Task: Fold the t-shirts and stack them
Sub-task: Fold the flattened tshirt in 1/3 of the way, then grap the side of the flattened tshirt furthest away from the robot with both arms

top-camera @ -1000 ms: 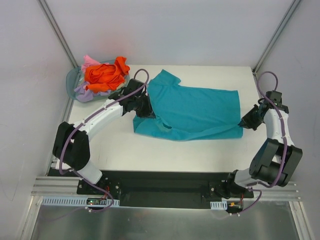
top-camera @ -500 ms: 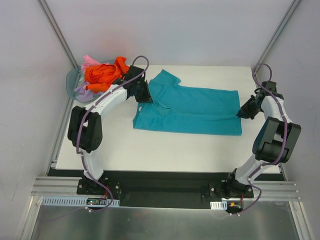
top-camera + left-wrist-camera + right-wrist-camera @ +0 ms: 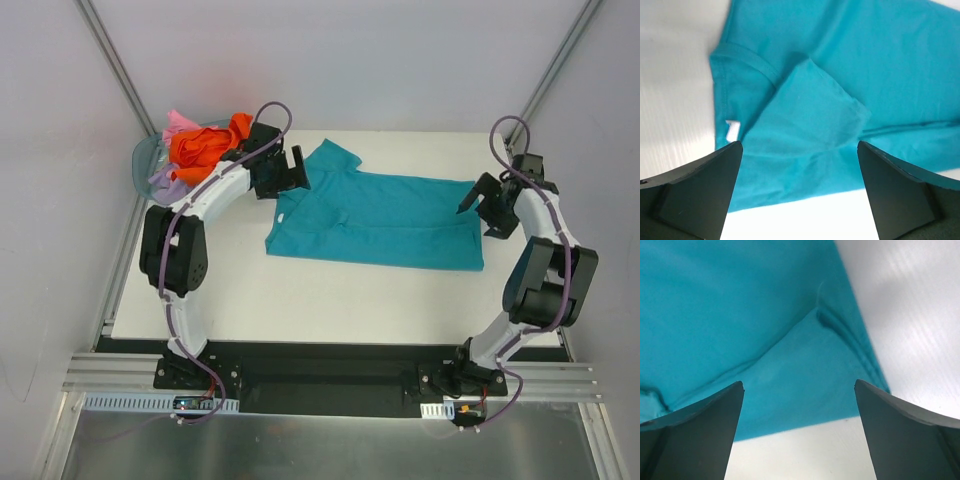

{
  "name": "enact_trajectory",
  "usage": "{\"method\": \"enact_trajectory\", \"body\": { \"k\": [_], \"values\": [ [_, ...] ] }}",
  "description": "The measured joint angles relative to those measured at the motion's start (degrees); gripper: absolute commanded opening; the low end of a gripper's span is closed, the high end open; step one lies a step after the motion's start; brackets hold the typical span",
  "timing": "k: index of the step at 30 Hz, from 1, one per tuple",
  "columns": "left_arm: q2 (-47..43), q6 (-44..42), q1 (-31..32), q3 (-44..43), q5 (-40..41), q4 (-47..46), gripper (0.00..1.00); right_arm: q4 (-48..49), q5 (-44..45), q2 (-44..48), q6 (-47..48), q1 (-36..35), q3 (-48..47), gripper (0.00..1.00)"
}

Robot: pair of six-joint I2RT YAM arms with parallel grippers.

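Over the table (image 3: pixel 330 300), in the top view, you see the teal t-shirt (image 3: pixel 390 225) lying flat as a long band, folded along its length. Its collar end points left and its hem end right, and one sleeve (image 3: pixel 332 157) sticks out toward the far edge. Your left arm (image 3: pixel 215 190) reaches to the collar end and its jaws stand apart with nothing between them, just at the cloth's far left corner. Your right arm (image 3: pixel 545 230) bends to the hem end, and its jaws are likewise spread and empty beside the far right corner. At the far left corner of the table, the round grey-blue basket (image 3: pixel 143 160) holds the orange t-shirt (image 3: pixel 205 148) on top, with the pink t-shirt (image 3: pixel 177 123) and the lavender t-shirt (image 3: pixel 165 185) peeking out around it.

Through the left wrist camera you look down between two dark fingers (image 3: pixel 695 195) set wide apart. Below them lie the collar (image 3: pixel 747 62), a small white tag (image 3: pixel 732 131) and a sleeve flap (image 3: pixel 810 115) folded over the body of the shirt. White table shows at left and along the bottom.

Through the right wrist camera the fingers (image 3: pixel 695 435) again stand wide and hold nothing. Teal cloth fills most of the view, a folded layer forming a peak near the middle. The shirt's edge runs down the right side against bare table.
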State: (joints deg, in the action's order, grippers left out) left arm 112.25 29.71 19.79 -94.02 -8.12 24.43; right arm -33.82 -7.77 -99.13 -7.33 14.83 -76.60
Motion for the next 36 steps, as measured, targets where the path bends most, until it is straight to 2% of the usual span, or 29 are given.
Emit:
{"method": "enact_trajectory", "body": {
  "k": [5,8,14,19,24,29,33,36],
  "values": [
    [-5.77,1.05,2.32,6.36,-2.45,-1.31,0.99,0.83,-1.73,7.34,0.79,-5.4,6.88,0.97],
    [-4.79,2.36,3.72,7.82,-5.31,-3.19,0.99,1.9,-3.5,5.38,0.79,-8.48,7.58,0.97],
    [2.95,4.48,4.11,7.93,-7.89,-5.57,0.99,4.7,-5.29,-2.32,0.42,-9.7,8.96,0.97],
    [3.28,6.03,3.87,12.52,-8.26,-7.61,0.99,5.27,-5.03,-1.55,-0.2,-9.73,13.18,0.97],
    [-4.28,7.61,3.78,24.57,-7.74,-11.34,0.99,5.64,-5.46,4.46,-0.79,-9.75,20.41,0.97],
    [-18.45,10.86,4.04,42.21,-7.89,-12.63,0.99,4.04,-7.39,13.2,-2.56,-9.94,29.64,0.97],
    [-31.54,13.88,5.07,53.55,-8.0,-8.87,0.99,-0.22,-8.17,21.14,-3.96,-12.52,36.2,0.97],
    [-38.14,14.23,5.4,55.78,-6.97,-4.24,0.99,-3.17,-8.13,26.21,-4.5,-14.56,37.62,0.97]
  ]
}}
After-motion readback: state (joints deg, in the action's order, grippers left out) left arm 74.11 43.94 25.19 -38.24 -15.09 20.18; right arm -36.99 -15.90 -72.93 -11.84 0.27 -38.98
